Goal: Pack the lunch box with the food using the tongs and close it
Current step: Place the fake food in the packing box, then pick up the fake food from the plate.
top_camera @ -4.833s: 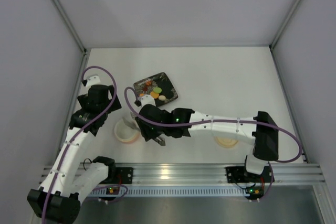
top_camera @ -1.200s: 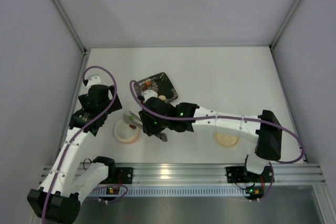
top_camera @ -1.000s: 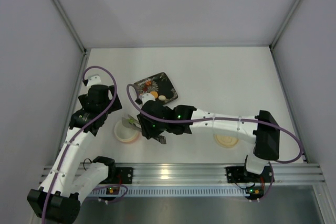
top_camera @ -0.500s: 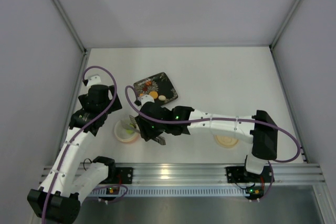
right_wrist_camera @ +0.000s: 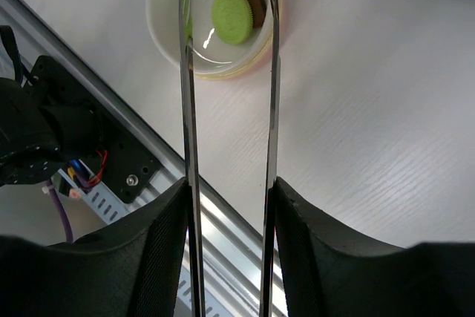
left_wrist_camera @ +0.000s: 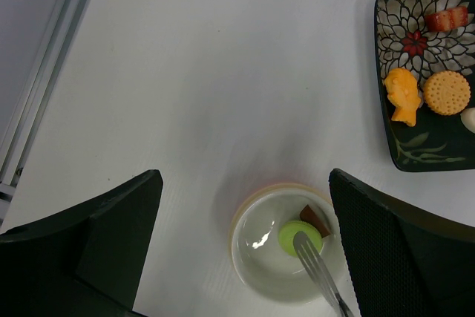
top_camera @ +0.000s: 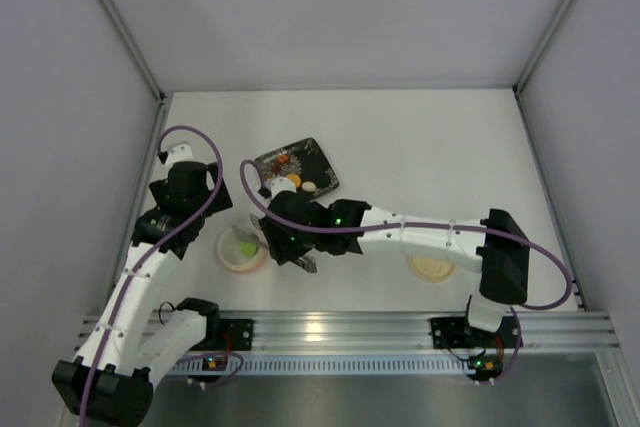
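1. Keeping my left gripper [left_wrist_camera: 245,183] high is the right call for now. Its fingers [left_wrist_camera: 104,243] are spread wide and empty, 1 on each side of the lunch box [left_wrist_camera: 245,220].
2. That box sits on the tabletop [left_wrist_camera: 185,72] near the front edge. It already holds 2 bits of food, a green disc [left_wrist_camera: 300,237] and a brown piece [left_wrist_camera: 315,220] touching it.
3. My right gripper [right_wrist_camera: 228,206] clamps the tongs [right_wrist_camera: 183,109], its fingers pressing on both arms. The tips stand apart over the box with nothing between them, so I judge this drop finished. I should lift straight up before swinging, so neither tip hooks the rim.
4. Behind the box and to its right, the plate [left_wrist_camera: 415,146] carries an orange piece [left_wrist_camera: 403,94], a round cracker [left_wrist_camera: 447,93], a red piece [left_wrist_camera: 447,18] and a whitish one [left_wrist_camera: 469,119]. I should straddle 1 piece squarely and squeeze gently.
5. Far right on the tabletop, well apart from the box, the lid [top_camera: 432,267] waits until last.
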`<move>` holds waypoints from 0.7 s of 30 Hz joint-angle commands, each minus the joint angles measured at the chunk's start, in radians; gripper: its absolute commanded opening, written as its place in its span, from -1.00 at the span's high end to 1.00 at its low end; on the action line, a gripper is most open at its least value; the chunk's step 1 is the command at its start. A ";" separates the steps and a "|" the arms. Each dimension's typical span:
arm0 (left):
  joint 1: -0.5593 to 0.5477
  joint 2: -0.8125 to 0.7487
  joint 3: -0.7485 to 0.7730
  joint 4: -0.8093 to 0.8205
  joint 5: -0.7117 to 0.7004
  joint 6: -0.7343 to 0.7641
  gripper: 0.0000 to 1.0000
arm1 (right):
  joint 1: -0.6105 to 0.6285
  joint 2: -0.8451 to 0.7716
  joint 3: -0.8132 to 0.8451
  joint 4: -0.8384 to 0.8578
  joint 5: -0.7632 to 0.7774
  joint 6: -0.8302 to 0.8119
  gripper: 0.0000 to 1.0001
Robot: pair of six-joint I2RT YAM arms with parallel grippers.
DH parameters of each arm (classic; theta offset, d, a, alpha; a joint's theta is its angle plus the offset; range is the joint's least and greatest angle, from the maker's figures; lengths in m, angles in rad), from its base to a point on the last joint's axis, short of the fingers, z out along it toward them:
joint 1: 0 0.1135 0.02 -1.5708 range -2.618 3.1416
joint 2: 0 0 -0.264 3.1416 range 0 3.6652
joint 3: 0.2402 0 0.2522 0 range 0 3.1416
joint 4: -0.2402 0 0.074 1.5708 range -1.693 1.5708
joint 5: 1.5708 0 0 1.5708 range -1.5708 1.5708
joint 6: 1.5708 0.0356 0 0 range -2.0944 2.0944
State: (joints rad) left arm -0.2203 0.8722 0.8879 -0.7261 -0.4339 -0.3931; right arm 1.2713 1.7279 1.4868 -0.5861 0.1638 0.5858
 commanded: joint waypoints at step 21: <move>0.004 -0.012 0.008 0.016 -0.002 0.010 -0.98 | -0.320 0.073 0.136 -0.060 0.088 -0.096 0.02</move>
State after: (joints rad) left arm -0.2203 0.8722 0.8879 -0.7261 -0.4339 -0.3931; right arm 0.9592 1.7683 1.5570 -0.6186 0.2424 0.5163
